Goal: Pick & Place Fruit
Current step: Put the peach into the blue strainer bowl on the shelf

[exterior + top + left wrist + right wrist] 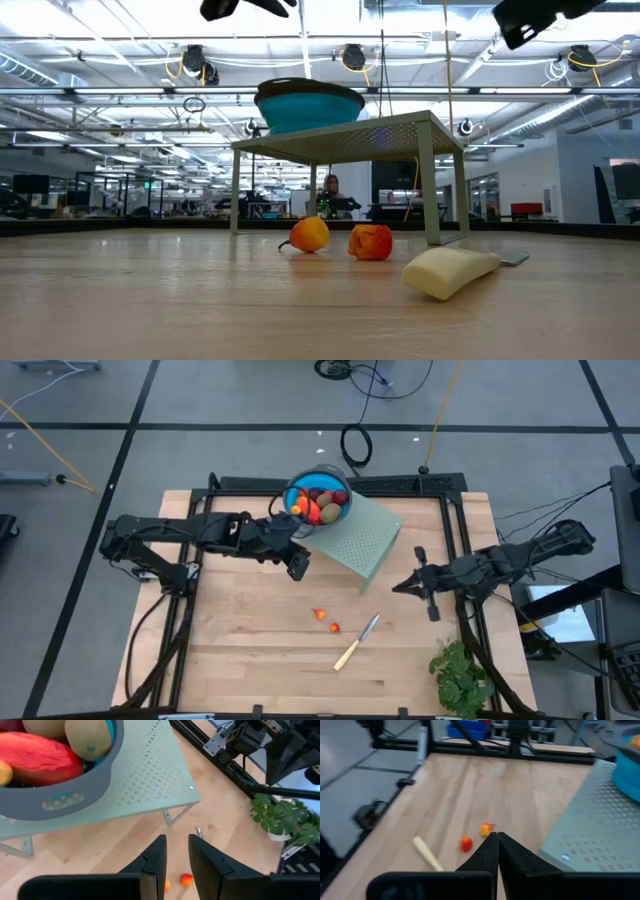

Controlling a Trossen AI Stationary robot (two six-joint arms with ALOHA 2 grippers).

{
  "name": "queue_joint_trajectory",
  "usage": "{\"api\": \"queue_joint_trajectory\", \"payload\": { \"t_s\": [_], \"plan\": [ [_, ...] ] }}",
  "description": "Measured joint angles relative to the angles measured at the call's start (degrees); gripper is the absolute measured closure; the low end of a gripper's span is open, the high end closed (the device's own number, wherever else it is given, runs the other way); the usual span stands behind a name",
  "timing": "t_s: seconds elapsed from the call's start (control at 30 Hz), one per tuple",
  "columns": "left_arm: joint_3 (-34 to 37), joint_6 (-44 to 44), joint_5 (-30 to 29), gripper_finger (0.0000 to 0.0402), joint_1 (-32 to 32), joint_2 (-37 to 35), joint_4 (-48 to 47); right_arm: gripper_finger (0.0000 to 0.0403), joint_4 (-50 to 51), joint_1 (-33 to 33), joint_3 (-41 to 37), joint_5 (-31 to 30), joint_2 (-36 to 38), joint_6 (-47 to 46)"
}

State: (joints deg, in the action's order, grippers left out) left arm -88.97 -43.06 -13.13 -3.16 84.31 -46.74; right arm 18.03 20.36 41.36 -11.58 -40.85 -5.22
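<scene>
— Fruit (322, 503) count?
— Most pieces sit in the blue bowl (341, 516) on the pale green perforated stand (372, 540). Two small orange-red ones (327, 621) lie on the table in front of the stand, beside the knife (355, 643).
— Grippers?
— Left gripper (297, 567) hovers just in front of the bowl, fingers slightly apart, empty. Right gripper (400, 586) waits beside the stand, pressed together, empty.
— So mostly done, I'd judge; two remain.

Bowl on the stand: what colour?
The bowl is blue, with a grey rim; the low view shows it best.
</scene>
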Motion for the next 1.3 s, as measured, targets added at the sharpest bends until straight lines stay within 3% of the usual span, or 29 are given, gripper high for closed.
{"api": "queue_joint_trajectory", "payload": {
  "t_s": [0.2,0.37,0.63,0.97,1.3],
  "plan": [
    [0.0,-3.64,0.02,0.0321,-1.52,-0.02,0.04,0.0403,0.67,0.02,-0.54,4.61,4.86,-0.06],
    [0.0,-6.36,-0.42,0.0321,-3.29,0.03,0.05,0.0403,0.13,0.01,-5.43,7.47,10.03,-1.0],
    [0.04,-19.43,-5.0,0.0321,-6.09,2.78,0.77,0.0403,-4.92,0.0,-13.53,12.04,21.59,-1.71],
    [0.04,-36.16,-6.99,0.0321,-8.72,11.42,8.25,0.0403,-4.87,0.0,-17.59,19.73,34.27,0.35],
    [0.04,-52.75,-6.31,0.0321,-10.51,20.67,11.33,0.0403,-3.83,0.0,-18.49,24.73,39.85,1.51]
  ]
}}
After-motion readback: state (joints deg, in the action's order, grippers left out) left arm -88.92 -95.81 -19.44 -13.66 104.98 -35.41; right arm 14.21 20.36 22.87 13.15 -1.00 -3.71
